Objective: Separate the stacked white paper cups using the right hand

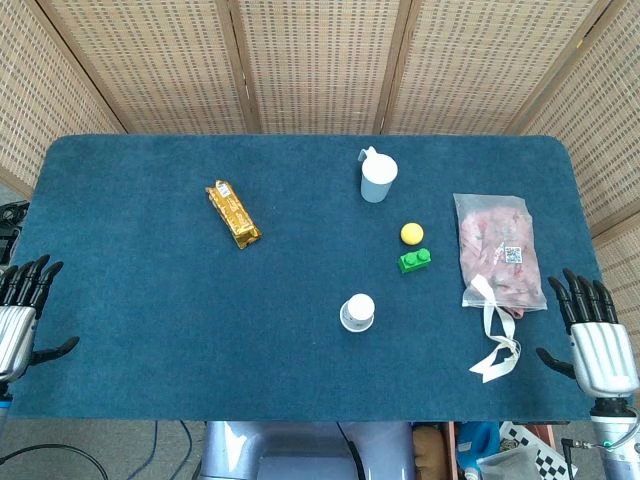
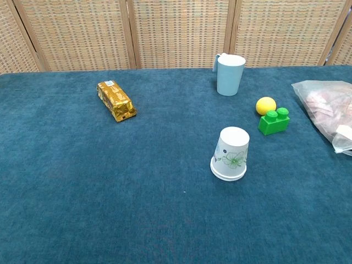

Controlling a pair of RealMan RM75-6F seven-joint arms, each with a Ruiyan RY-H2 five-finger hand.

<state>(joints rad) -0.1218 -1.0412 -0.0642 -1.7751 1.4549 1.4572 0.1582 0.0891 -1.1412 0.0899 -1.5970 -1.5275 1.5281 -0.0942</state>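
Observation:
The stacked white paper cups [image 1: 357, 312] [image 2: 230, 153] stand upside down near the middle of the blue table, with a green flower print on the side. My right hand [image 1: 598, 335] hovers at the table's right front edge, fingers spread and empty, far to the right of the cups. My left hand [image 1: 20, 312] is at the left front edge, also spread and empty. Neither hand shows in the chest view.
A pale blue pitcher [image 1: 378, 177] [image 2: 230, 73] stands at the back. A yellow ball [image 1: 411, 233] [image 2: 265, 105] and a green brick [image 1: 415, 260] [image 2: 274, 121] lie right of the cups. A clear bag [image 1: 497, 250] [image 2: 329, 109] lies at right, a gold packet [image 1: 232, 213] [image 2: 115, 100] at left.

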